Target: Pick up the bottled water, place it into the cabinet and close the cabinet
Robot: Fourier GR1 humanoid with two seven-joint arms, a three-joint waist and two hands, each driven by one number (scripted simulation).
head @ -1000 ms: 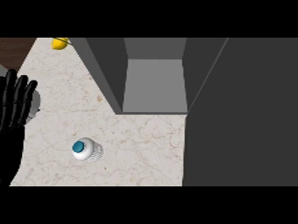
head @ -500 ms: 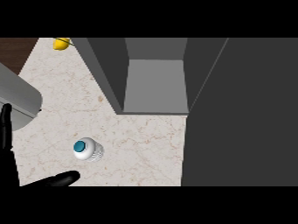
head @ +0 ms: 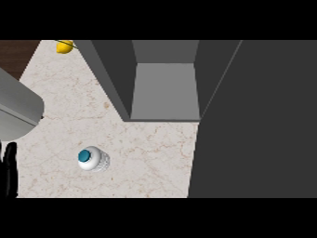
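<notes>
The robot's left hand has dropped to the near left corner of the counter over the last second. It was raised and spread at the left edge; now only straight, close-set fingers show, holding nothing. A grey object now shows more at the left edge above them. The bottled water has not moved. It stands upright on the counter, teal cap up, just right of the fingers and slightly farther, with bare marble between. The pick-up looks not yet begun, and the hand seems to be lining up for it. The cabinet stands open at the far centre, its dark door swung out along the right. The right hand is out of view.
</notes>
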